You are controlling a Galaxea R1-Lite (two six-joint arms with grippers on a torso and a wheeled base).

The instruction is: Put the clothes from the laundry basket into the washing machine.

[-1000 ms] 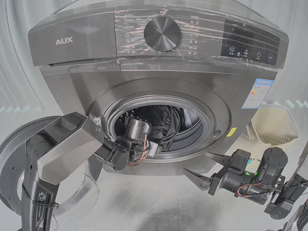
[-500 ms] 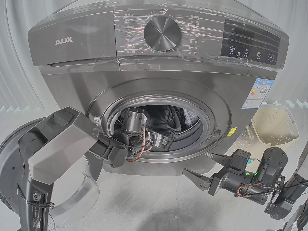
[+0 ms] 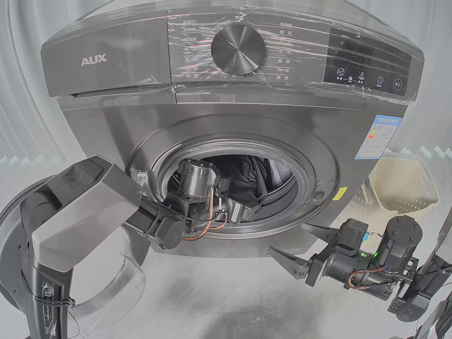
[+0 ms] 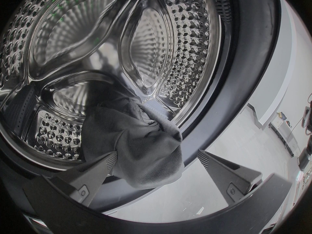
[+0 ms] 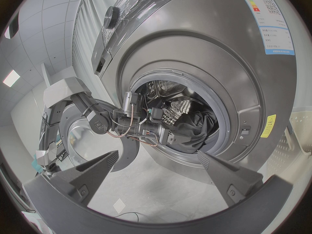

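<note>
Left end effector (image 4: 156, 155) apart beside dark garment (image 4: 139, 137) at drum (image 4: 182, 49); right end effector (image 3: 287, 238) apart

A pale grey, glossy floor (image 3: 221, 288) carries a grey front-loading washing machine (image 3: 117, 67), which stands squarely on it. A cream perforated laundry basket (image 3: 405, 189) sits just beside the machine's right side. A small white scrap (image 5: 119, 205) lies flat on the floor in front of the machine. Inside, the steel drum (image 4: 182, 65) holds a dark garment (image 4: 143, 147), which is bunched at its front lip.
</note>
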